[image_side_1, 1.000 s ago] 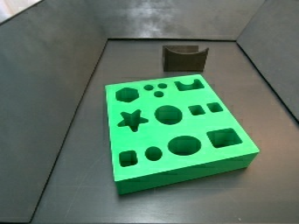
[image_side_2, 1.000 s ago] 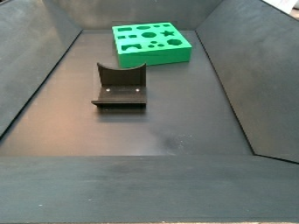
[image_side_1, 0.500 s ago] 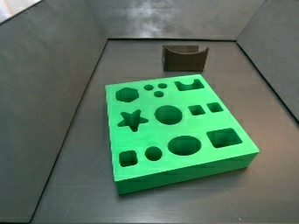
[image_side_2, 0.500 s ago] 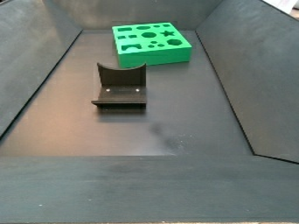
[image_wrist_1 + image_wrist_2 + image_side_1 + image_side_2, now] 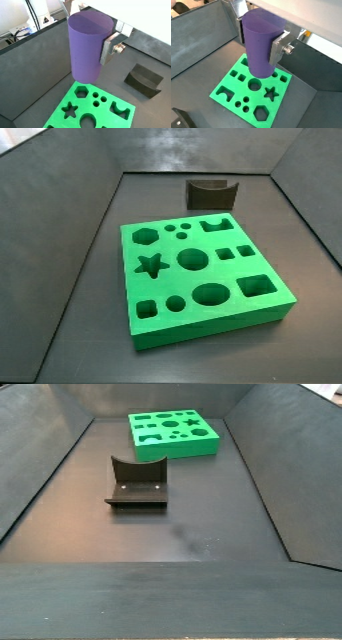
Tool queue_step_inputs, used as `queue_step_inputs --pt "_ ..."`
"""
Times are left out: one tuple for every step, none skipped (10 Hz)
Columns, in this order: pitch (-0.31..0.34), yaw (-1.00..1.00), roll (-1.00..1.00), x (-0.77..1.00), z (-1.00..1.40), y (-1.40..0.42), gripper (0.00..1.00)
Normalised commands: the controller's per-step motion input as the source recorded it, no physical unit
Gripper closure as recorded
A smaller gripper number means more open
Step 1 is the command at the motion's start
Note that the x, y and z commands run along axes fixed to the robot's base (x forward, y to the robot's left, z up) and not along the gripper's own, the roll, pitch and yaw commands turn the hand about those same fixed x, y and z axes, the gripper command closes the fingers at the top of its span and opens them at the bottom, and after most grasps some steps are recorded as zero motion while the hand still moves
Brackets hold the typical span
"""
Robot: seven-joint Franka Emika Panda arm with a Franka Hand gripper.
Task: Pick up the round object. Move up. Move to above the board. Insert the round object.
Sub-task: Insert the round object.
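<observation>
The round object (image 5: 87, 42) (image 5: 260, 40) is a smooth purple cylinder, seen in both wrist views held upright in the air. My gripper (image 5: 87, 56) (image 5: 260, 50) is shut on it; one silver finger (image 5: 108, 49) (image 5: 278, 46) presses its side and the cylinder hides most of the other. Well below it lies the board (image 5: 72, 103) (image 5: 227, 93), a bright green slab with shaped holes, among them a large round hole (image 5: 254, 85). In both side views the board (image 5: 167, 277) (image 5: 182, 450) rests on the dark floor, and neither the gripper nor the cylinder shows there.
The fixture (image 5: 210, 194) (image 5: 136, 485) (image 5: 145, 80), a dark notched bracket on a base plate, stands on the floor apart from the board. Sloping dark grey walls (image 5: 54, 248) (image 5: 281, 464) enclose the floor on all sides.
</observation>
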Motion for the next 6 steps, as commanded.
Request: queue_step_inputs --pt "0.000 0.00 0.00 0.00 -0.01 0.02 1.00" --pt "0.000 0.00 0.01 0.00 -0.08 0.00 1.00" --pt "-0.003 0.00 0.01 0.02 -0.17 0.00 1.00" --pt "-0.014 0.00 0.01 0.06 -0.21 0.00 1.00" --pt "-0.020 0.00 0.02 0.05 -0.21 0.00 1.00" --pt "-0.020 0.00 0.02 0.06 -0.21 0.00 1.00"
